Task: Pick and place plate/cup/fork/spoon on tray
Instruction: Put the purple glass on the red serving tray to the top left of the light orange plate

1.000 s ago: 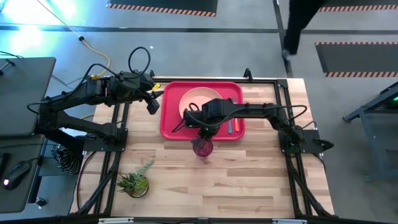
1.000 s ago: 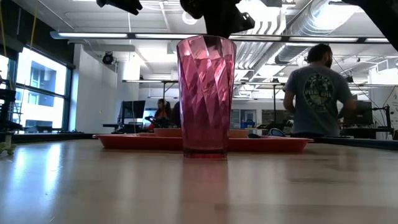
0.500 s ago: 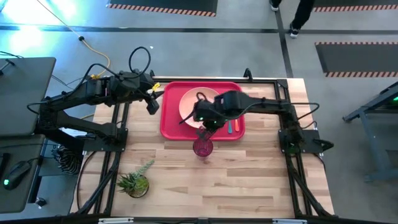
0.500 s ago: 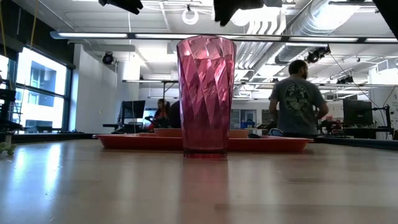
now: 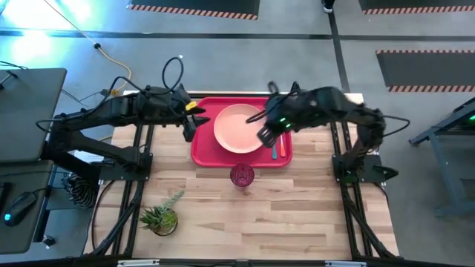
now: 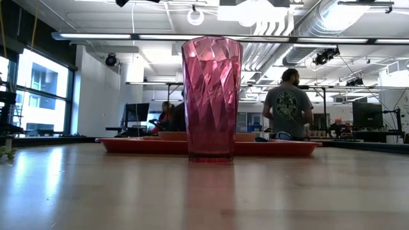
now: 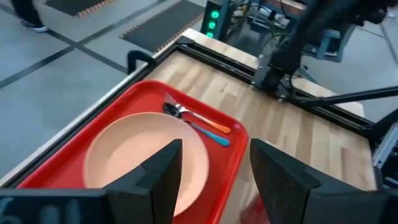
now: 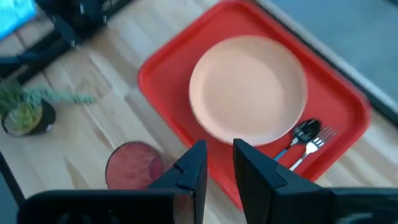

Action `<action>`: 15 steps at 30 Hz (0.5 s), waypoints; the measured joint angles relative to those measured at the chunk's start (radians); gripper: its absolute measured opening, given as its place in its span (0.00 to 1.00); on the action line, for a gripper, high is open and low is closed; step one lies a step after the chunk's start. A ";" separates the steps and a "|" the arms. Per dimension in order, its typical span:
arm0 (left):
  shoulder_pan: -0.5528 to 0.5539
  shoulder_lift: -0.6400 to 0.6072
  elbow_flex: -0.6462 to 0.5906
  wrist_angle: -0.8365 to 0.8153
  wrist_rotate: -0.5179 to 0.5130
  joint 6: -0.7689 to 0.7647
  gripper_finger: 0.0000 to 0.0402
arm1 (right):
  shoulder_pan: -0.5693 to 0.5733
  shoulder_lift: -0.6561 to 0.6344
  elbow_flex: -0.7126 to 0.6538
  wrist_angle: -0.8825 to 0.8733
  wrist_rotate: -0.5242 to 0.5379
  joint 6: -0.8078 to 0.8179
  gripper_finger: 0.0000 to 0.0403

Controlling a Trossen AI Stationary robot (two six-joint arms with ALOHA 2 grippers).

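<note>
The magenta cup [image 5: 242, 176] stands upright on the wooden table just near of the red tray [image 5: 204, 152]; it fills the low view [image 6: 212, 96]. The salmon plate [image 5: 237, 127] lies in the tray. The fork [image 7: 214, 125] and spoon [image 7: 208, 133] lie side by side in the tray's right part. My right gripper [image 5: 262, 136] hangs above the tray's right half, narrowly open and empty [image 8: 219, 165]. My left gripper [image 5: 187, 127] is open and empty [image 7: 214, 180] at the tray's left edge.
A small potted plant [image 5: 162, 216] stands at the table's near left. Black frame rails run along the table's left and right edges. Bare wood lies near of the cup. A person [image 6: 287, 108] stands in the room far behind the table.
My right gripper has risen from just above the cup and drawn back toward the table's far right, now over the tray. The cup has stayed upright in place. My left gripper has edged toward the tray.
</note>
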 joint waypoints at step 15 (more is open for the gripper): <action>-0.126 0.159 0.000 0.139 0.000 -0.119 0.44 | -0.009 -0.212 0.000 0.000 0.080 -0.099 0.17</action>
